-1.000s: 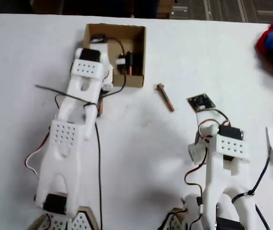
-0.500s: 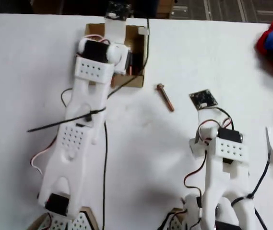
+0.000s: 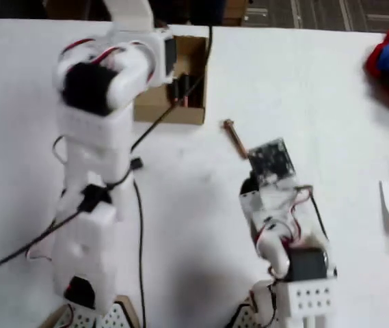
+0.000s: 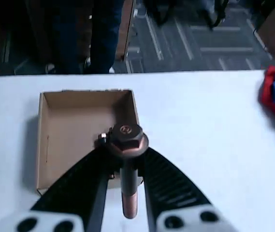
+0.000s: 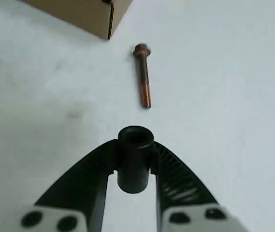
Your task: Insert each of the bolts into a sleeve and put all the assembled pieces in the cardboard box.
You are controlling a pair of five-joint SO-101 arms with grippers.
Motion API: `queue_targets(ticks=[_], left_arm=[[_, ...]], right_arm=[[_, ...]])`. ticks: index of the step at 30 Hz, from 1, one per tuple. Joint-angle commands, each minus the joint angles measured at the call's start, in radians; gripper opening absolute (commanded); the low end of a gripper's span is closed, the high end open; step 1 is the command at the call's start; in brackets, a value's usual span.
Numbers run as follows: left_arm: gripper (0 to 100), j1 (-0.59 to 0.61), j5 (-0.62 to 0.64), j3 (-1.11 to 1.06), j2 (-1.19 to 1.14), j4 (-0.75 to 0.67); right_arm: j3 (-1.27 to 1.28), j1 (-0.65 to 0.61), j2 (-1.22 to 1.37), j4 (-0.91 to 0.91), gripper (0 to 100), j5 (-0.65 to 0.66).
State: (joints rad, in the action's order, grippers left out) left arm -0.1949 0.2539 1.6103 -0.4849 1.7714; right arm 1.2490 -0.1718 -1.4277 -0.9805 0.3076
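one loose coppery hex-headed bolt [image 5: 142, 76]

Left end effector [image 4: 123, 147] clamps a copper-coloured hex-head bolt [image 4: 129, 193] between its jaws; right end effector [image 5: 135, 147] pinches a short black cylindrical sleeve [image 5: 135, 166] likewise.

loose bolt [image 3: 235, 139] on table [image 3: 331, 102] right of cardboard box [image 3: 170, 109], sleeve [image 5: 135, 166] in right claw [image 5: 135, 147] before bolt

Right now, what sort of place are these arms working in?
Likely an indoor workshop or lab: a white table carrying a cardboard box and a loose bolt, with floor beyond its edge.
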Motion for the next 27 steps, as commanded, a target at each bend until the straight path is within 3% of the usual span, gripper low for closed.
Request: queue_targets(ticks=[1,7,13,16,20,27], left_arm=[[3,-0.002,0.006,0.038,0.175,0.021],[3,-0.003,0.008,-0.131,0.359,0.021],[3,-0.029,0.137,-0.613,0.71,0.018],[3,-0.08,0.143,-0.839,0.924,0.002],[3,-0.075,0.141,-1.116,1.149,-0.158],[3,-0.061,0.15,-1.782,1.329,-0.603]], right_arm=[[0.054,0.008,-0.142,0.062,2.3,-0.011],[0.11,0.012,-0.213,0.062,2.3,-0.011],[0.11,0.007,-0.211,0.062,2.3,-0.011],[0.11,0.005,-0.211,0.067,2.3,-0.012],[0.138,0.005,-0.211,0.157,2.3,-0.012],[0.353,-0.041,-0.211,0.636,2.3,-0.012]])
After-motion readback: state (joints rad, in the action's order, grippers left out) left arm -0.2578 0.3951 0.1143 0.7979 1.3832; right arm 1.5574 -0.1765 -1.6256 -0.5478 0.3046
